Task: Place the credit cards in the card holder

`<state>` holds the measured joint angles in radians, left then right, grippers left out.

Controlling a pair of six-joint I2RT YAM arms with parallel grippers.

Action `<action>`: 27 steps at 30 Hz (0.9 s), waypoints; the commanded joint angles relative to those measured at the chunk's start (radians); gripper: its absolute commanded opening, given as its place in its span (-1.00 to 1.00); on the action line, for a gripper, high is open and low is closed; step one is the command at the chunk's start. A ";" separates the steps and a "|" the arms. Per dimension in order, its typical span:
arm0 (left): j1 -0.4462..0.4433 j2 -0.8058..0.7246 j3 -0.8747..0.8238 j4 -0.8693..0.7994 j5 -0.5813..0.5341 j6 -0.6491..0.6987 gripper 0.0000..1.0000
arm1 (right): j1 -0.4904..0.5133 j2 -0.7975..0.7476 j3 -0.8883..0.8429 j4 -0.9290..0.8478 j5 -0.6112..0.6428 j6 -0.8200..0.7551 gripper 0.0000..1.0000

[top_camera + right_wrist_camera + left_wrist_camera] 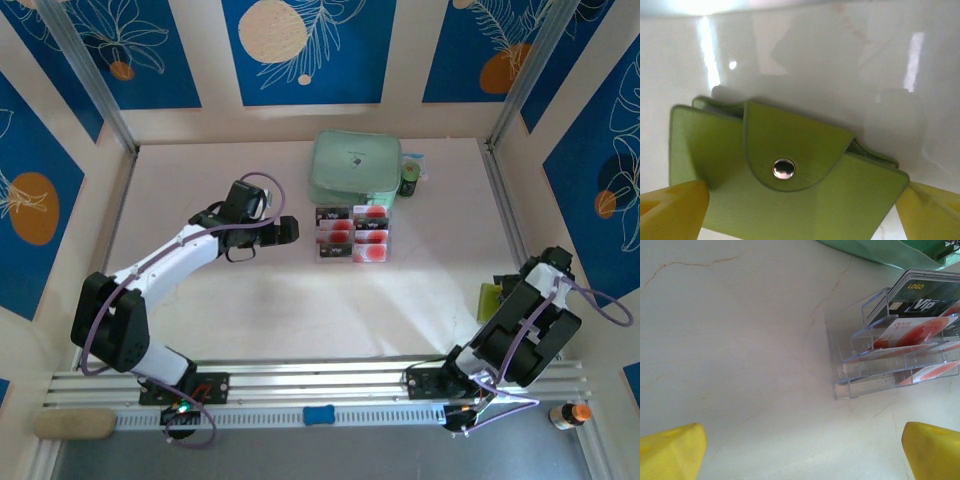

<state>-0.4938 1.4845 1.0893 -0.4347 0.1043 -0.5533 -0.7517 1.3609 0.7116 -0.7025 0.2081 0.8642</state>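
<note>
Clearly folded shut, the card holder (805, 200) is a yellow-green wallet whose rounded flap is fastened by a silver snap. It sits near the right edge of the table (250, 310), between the spread-apart fingers of the right gripper (800, 202). The credit cards (920, 332), red-circled and black-banded, stand in a clear tray (860, 385) mid-table. The left gripper (801, 440) is just to the left of it, jaws apart.

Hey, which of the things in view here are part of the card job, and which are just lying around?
Part of the job: credit cards; card holder; clear tray holding the cards.
Lying about: mint-green zip case; small dark container; small orange bottle.
</note>
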 commanded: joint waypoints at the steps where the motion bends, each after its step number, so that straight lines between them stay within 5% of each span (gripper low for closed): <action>1: 0.003 -0.029 0.011 0.000 0.018 -0.016 1.00 | 0.074 0.014 0.034 0.021 -0.059 -0.005 0.89; 14: 0.003 -0.039 -0.015 0.020 0.018 -0.025 1.00 | 0.368 0.095 0.153 0.103 -0.202 -0.018 0.87; 20: 0.004 -0.053 -0.046 0.063 0.040 -0.047 1.00 | 0.324 -0.010 0.102 0.069 -0.280 -0.095 0.89; 27: 0.001 -0.038 -0.063 0.119 0.086 -0.080 1.00 | 0.108 -0.018 0.062 0.016 -0.312 -0.194 0.90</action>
<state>-0.4938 1.4540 1.0367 -0.3576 0.1493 -0.6102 -0.5934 1.3388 0.7933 -0.6304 -0.0666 0.7326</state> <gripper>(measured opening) 0.998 0.947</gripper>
